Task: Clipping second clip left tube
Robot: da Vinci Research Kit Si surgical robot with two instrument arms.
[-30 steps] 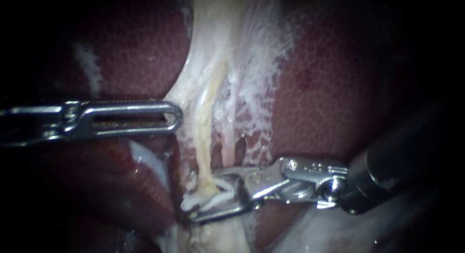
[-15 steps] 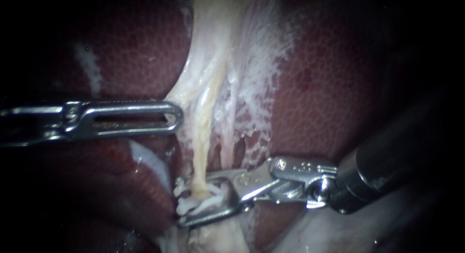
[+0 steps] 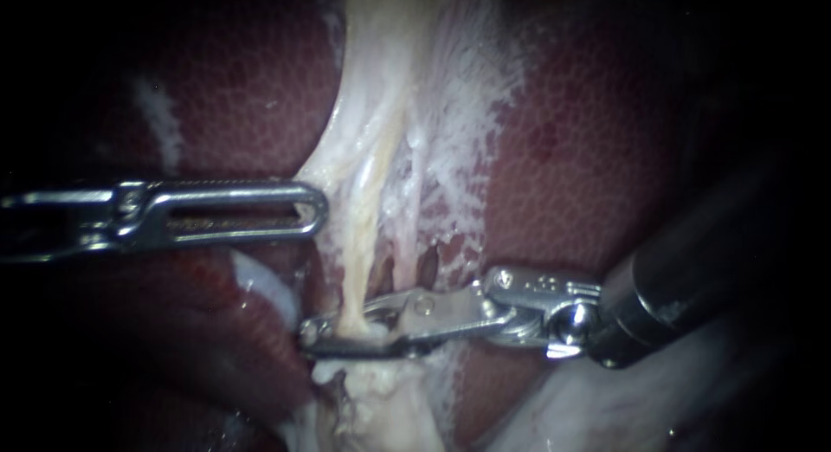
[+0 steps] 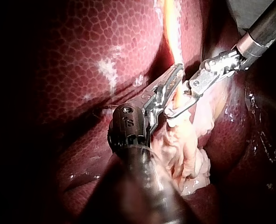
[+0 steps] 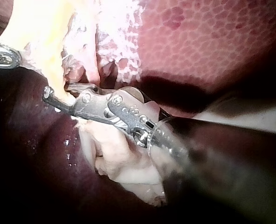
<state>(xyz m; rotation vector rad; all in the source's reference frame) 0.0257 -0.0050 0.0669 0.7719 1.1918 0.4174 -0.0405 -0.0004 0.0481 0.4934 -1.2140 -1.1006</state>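
The left tube, a pale yellow strand, runs down between the lobes of the dark red liver. My right instrument reaches in from the right, its jaws shut across the tube's lower end. A sliver of the white clip shows between those jaws. In its own wrist view, the right instrument lies across the tube in the same way. My left instrument has its slotted jaws shut on the pale tissue at the tube's left edge. Its tip sits just above the right instrument.
A thinner strand runs to the right of the left tube, amid white webbed tissue. Lumpy pale tissue bulges below the right jaws. The liver closes in on both sides of the cleft.
The right instrument's jaws, open around the tube with the white clip showing, have closed onto the tube and shifted slightly left. The left instrument has not moved.
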